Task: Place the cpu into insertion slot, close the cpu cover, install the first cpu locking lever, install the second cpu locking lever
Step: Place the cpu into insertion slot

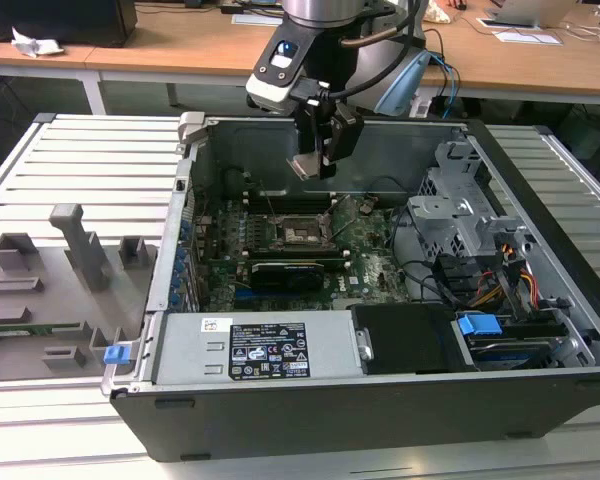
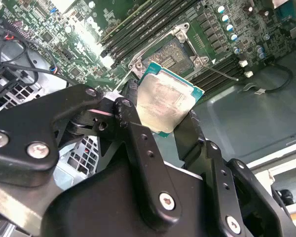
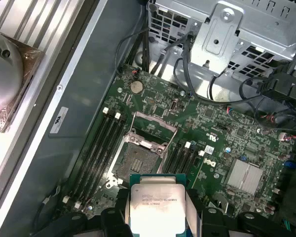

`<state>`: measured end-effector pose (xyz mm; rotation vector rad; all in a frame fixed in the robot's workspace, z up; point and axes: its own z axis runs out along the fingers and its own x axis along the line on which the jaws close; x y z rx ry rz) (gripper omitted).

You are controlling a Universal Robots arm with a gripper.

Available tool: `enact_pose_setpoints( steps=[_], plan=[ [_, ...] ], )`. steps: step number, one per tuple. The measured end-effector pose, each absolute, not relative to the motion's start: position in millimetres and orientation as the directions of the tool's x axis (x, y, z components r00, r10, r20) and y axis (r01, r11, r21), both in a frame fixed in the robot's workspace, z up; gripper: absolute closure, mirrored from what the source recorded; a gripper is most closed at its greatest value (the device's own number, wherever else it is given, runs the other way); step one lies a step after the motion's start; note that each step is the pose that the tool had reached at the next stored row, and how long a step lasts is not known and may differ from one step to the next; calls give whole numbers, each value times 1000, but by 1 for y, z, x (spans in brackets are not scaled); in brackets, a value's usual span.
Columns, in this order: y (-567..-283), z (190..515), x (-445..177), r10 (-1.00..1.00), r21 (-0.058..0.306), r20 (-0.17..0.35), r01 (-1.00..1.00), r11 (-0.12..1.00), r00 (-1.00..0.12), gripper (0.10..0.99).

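Jaws pinching the cpu by two opposite edges, gripper held above the motherboard, apart from it; insertion slot open near the motherboard's edge by the case wall, cpu cover raised

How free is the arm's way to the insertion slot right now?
Probably yes: the jaws hold the cpu above the insertion slot, the cpu cover stands open, and nothing seems to lie between.

The arm points down, its claw with 2 fingers clamped on the cpu.
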<state>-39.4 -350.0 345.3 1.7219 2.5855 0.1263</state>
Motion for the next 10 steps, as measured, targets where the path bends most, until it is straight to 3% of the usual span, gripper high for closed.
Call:
enact_pose_setpoints(
  steps=[10],
  plan=[
    [-350, 337, -39, 972, 85, 17, 969, 231, -233, 549]
  ],
)
